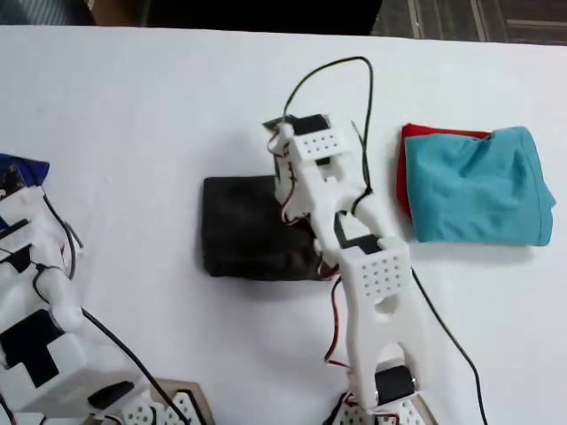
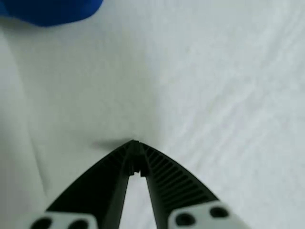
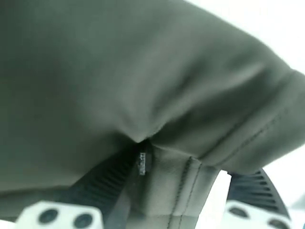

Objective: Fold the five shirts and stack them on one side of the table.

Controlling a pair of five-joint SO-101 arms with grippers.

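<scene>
High view | dark folded shirt (image 1: 244, 226) is lying left of the teal-on-red stack (image 1: 478, 186) | right gripper (image 3: 190, 167) is straddling its stack-side edge, jaws apart, fabric between.

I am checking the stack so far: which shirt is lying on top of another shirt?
The teal shirt: it covers most of the red shirt. The black shirt and the blue shirt each lie directly on the table.
</scene>
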